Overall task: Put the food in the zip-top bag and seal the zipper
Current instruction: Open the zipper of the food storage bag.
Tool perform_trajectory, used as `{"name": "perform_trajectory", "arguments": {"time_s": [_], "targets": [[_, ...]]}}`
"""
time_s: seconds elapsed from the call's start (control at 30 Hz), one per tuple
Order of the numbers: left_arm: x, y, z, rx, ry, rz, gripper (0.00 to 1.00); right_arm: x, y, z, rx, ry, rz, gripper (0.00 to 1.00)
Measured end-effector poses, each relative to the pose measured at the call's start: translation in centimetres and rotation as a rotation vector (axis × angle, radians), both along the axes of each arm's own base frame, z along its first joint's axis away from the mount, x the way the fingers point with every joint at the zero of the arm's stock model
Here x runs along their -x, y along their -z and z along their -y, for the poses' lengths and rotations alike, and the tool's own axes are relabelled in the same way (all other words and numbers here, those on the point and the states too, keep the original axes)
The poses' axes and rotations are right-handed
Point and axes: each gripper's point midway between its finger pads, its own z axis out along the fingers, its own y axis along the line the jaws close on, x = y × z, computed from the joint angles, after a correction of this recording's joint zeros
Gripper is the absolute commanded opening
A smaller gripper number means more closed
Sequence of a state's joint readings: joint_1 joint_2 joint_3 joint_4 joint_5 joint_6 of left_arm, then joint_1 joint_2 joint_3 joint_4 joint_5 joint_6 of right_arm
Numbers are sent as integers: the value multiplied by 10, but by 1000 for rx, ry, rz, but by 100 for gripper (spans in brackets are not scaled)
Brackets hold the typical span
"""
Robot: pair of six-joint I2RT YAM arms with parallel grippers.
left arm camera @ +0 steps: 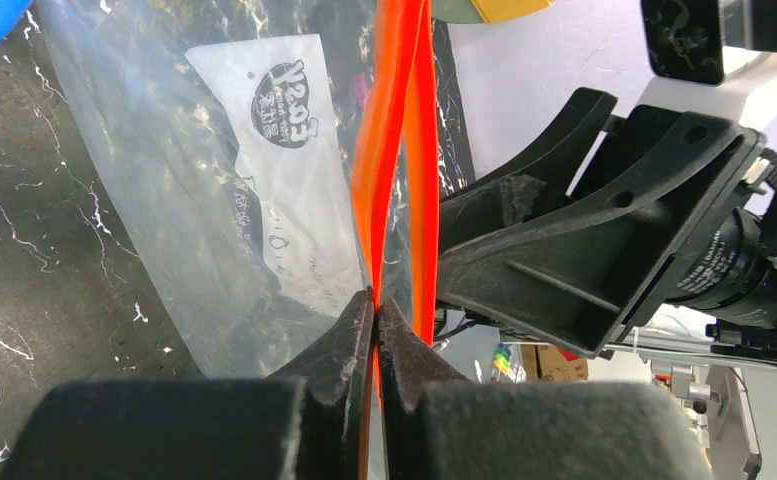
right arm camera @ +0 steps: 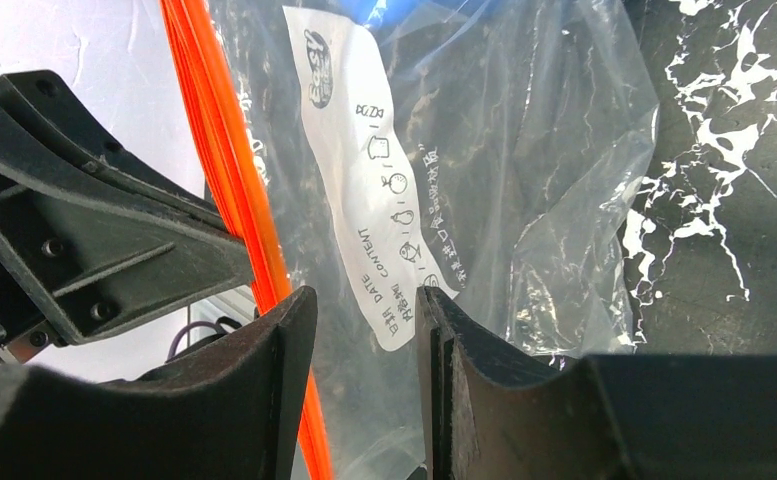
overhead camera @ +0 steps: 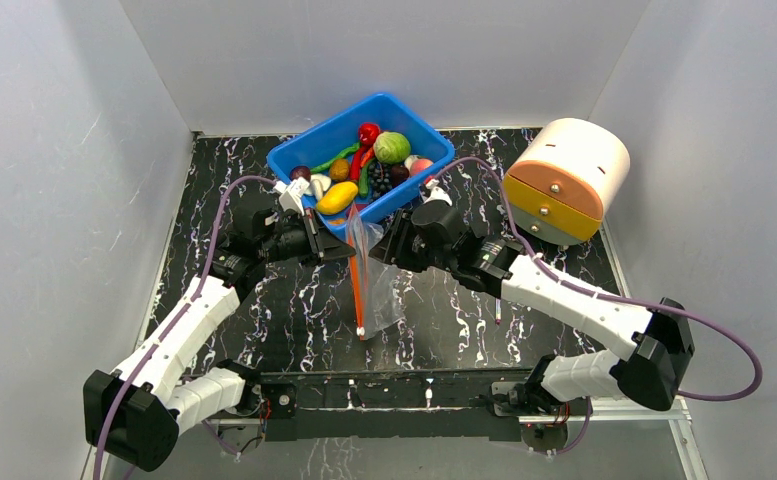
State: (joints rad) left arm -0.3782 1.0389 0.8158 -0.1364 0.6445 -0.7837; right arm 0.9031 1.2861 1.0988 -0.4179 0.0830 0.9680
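Marble tabletop (overhead camera: pixel 264 300): one bag (overhead camera: pixel 384 288); left gripper (left arm camera: pixel 375 310) clamps its zipper (left arm camera: pixel 389 150), right gripper (right arm camera: pixel 366 300) apparently released.

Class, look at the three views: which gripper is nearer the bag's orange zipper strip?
Left. The left gripper has its fingers pinched shut on the zipper strip itself. The right gripper stands open around the clear bag, with the strip just beside one finger.

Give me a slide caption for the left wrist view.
Left gripper shut on the orange zipper of the clear bag.

left pincer (left arm camera: pixel 374 305) clamped tight, right pincer (right arm camera: pixel 366 300) parted
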Motion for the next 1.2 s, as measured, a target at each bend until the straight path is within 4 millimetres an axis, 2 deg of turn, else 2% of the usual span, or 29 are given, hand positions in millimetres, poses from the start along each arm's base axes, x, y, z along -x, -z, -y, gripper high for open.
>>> {"name": "perform_trajectory", "arguments": {"time_s": [0.17,0.3,0.5,0.57,0.67,0.9,0.97,1.1,1.2], "targets": [[0,-1,1,6,-2,-1,0,5,-1,-4,-10,-22,-9,41],[-1,-2,1,9,-4,-2,0,10,-4,-8,-18,-37,-10,47],[0,-2,1,12,-6,-8,0,20,-21,-21,-32,-74,11,50],[0,-2,2,12,-5,-9,0,20,-22,-25,-21,-76,15,49],[0,-2,1,11,-6,-10,0,14,-10,-22,40,-51,16,45],[3,0,-1,-3,-5,-12,0,3,18,-4,196,8,20,30],[3,1,-1,-6,-3,-17,0,-1,20,-1,222,19,34,24],[5,-1,-1,-11,-1,-21,0,-9,23,10,297,44,69,2],[5,-10,-2,-19,5,-6,0,-17,13,25,370,88,110,0]]}}
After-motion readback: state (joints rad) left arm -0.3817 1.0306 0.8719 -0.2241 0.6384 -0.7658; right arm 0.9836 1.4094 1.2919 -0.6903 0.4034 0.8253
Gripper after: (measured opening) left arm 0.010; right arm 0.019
